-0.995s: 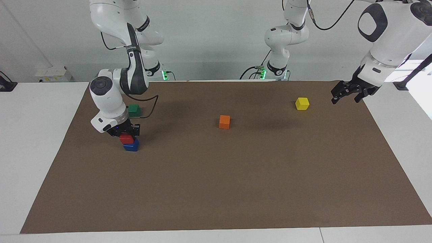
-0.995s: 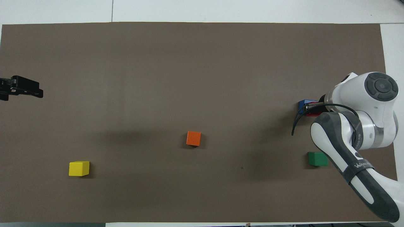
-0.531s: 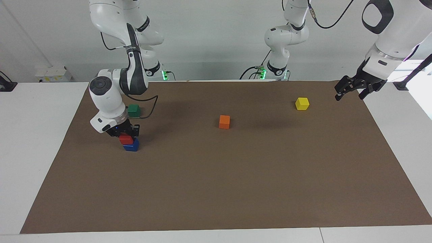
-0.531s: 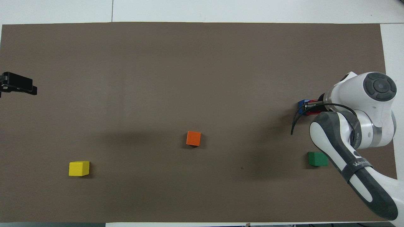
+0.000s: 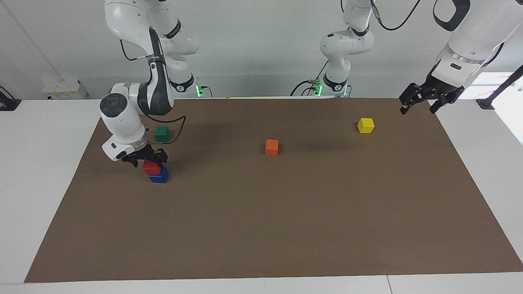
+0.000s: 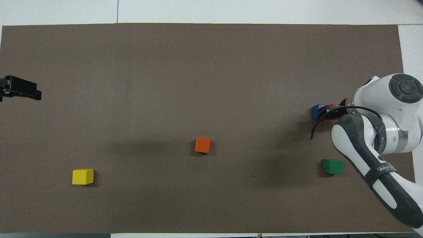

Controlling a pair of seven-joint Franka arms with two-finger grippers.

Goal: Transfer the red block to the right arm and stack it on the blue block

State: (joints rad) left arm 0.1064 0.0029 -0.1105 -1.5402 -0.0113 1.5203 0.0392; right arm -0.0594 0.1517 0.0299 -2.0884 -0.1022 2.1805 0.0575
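The red block [image 5: 151, 167] sits on the blue block [image 5: 159, 176] at the right arm's end of the mat, shifted a little off centre. My right gripper [image 5: 147, 158] is open just over the red block's top. In the overhead view the right arm covers most of the stack; only slivers of the red block [image 6: 327, 118] and the blue block [image 6: 317, 111] show. My left gripper [image 5: 421, 103] is open and empty, raised over the mat's edge at the left arm's end; it also shows in the overhead view [image 6: 20, 92].
A green cube [image 5: 162, 133] lies nearer to the robots than the stack, close to the right arm. An orange cube [image 5: 271, 147] lies mid-mat. A yellow cube [image 5: 365, 125] lies toward the left arm's end. A brown mat [image 5: 286, 228] covers the table.
My right gripper has risen slightly off the red block and shifted toward its end of the table; the red block stays on the blue one. My left gripper has lifted and drawn back.
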